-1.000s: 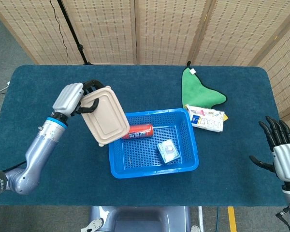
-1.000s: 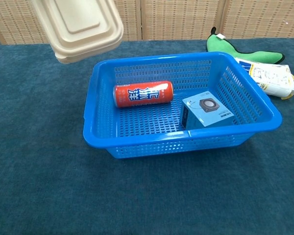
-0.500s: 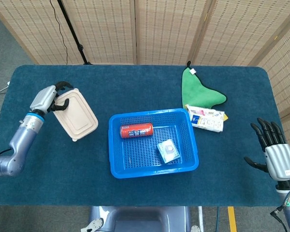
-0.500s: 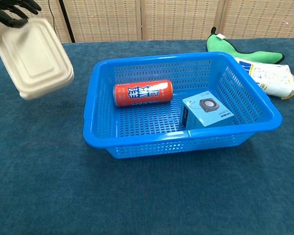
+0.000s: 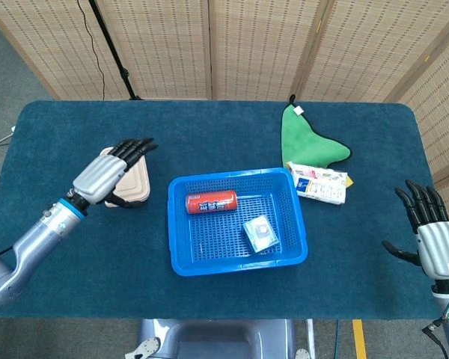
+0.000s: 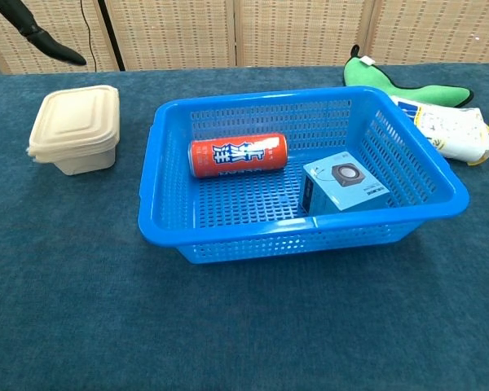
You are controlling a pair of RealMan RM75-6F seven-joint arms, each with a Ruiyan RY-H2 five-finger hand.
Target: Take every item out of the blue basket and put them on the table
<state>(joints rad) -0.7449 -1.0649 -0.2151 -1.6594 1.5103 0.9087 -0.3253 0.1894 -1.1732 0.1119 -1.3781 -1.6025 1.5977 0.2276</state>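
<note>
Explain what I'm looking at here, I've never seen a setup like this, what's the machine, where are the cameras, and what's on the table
This is a two-armed robot at a table, steered remotely by a person. Each arm ends in a mechanical hand. One picture comes from a camera on its head, looking down; the other from its chest, looking across the table.

A blue basket sits mid-table, holding a red can lying on its side and a small blue box. The job is to empty that basket onto the table.

To the basket's left stands a beige lidded container, resting on the table. The left hand hangs over it with fingers spread, holding nothing. The right hand waits open at the table's far right edge.

Beyond the basket lie a green cloth and a white packet.
</note>
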